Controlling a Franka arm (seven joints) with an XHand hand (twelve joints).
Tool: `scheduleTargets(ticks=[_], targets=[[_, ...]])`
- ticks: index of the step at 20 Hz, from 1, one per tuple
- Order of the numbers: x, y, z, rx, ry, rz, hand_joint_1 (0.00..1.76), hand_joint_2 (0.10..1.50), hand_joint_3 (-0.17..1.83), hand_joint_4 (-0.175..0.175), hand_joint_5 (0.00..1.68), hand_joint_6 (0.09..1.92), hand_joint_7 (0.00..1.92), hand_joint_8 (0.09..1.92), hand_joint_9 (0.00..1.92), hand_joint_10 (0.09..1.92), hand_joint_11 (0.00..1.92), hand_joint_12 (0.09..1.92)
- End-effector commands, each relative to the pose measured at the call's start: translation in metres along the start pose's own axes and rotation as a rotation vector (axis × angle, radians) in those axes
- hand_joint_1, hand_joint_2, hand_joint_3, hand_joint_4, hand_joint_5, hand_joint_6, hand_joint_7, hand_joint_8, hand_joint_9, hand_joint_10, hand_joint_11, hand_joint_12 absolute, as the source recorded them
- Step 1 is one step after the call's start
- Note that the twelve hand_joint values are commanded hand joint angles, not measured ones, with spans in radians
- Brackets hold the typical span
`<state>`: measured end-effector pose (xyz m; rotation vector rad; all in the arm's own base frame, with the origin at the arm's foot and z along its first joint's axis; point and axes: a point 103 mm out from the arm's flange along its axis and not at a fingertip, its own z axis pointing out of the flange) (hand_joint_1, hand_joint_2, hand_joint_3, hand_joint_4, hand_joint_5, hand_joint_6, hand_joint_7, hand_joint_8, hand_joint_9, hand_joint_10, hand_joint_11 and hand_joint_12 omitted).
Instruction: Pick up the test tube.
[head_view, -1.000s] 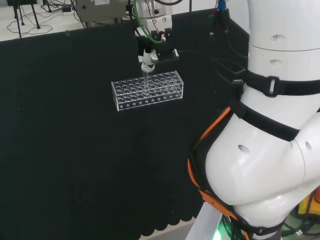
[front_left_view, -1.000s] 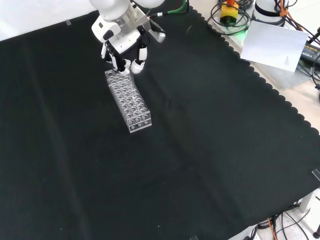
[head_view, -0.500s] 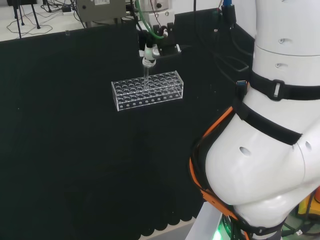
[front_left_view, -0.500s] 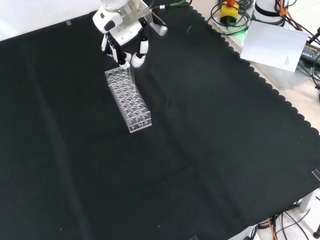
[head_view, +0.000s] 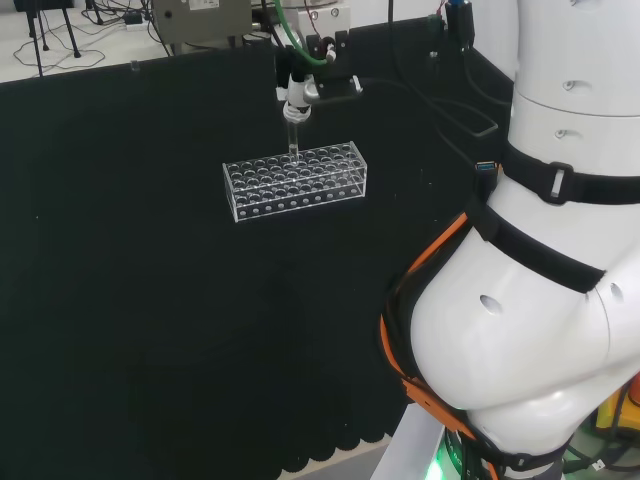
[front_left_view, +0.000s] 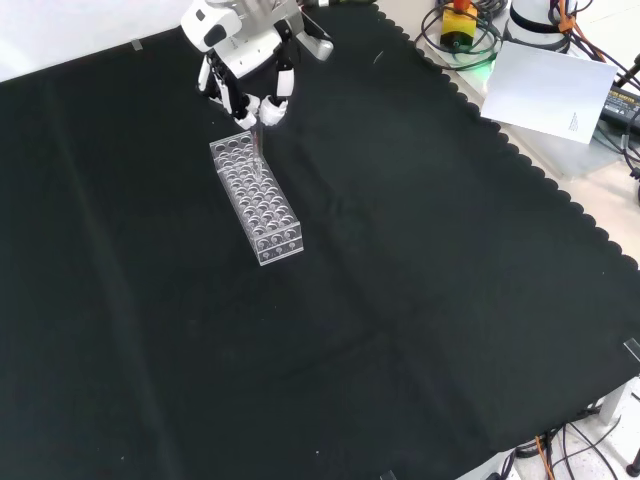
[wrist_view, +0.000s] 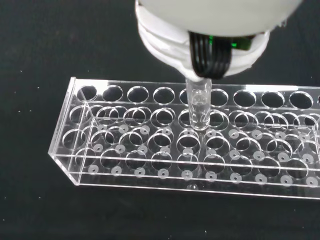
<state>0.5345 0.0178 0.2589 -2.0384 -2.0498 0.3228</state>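
Note:
A clear plastic test tube rack (head_view: 296, 178) with several rows of holes stands on the black cloth. The hand (head_view: 296, 90) hangs straight above it, fingers pinched on the top of a clear test tube (head_view: 293, 135) that hangs upright. In the front view the hand (front_left_view: 245, 85) is over the rack's far end (front_left_view: 257, 197), with the tube (front_left_view: 256, 150) below the fingers. Past the blurred white hand (wrist_view: 215, 30) in the wrist view, the tube's rounded end (wrist_view: 199, 107) sits about level with the rack's top plate (wrist_view: 150, 150).
The arm's big white links (head_view: 540, 300) take up the right of the head view. Beyond the cloth's scalloped edge in the front view lie a white sheet (front_left_view: 550, 90) and cables. A grey box (head_view: 200, 20) stands behind the cloth in the head view.
The hand has risen with the test tube, drawing it up out of the rack. The rack has stayed in place.

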Motion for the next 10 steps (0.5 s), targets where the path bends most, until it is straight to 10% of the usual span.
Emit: scheduleTargets(ticks=[1,10], targets=[[0.003,-0.001,-0.034,-0.022,0.017,-0.01,1.44,0.58,0.67,-0.175,1.38,0.44,1.47,0.59,1.49,0.09,0.74,1.2],[0.002,-0.01,-0.055,-0.047,0.011,-0.023,1.44,0.58,0.68,-0.175,1.38,0.44,1.47,0.58,1.5,0.09,0.74,1.2]])
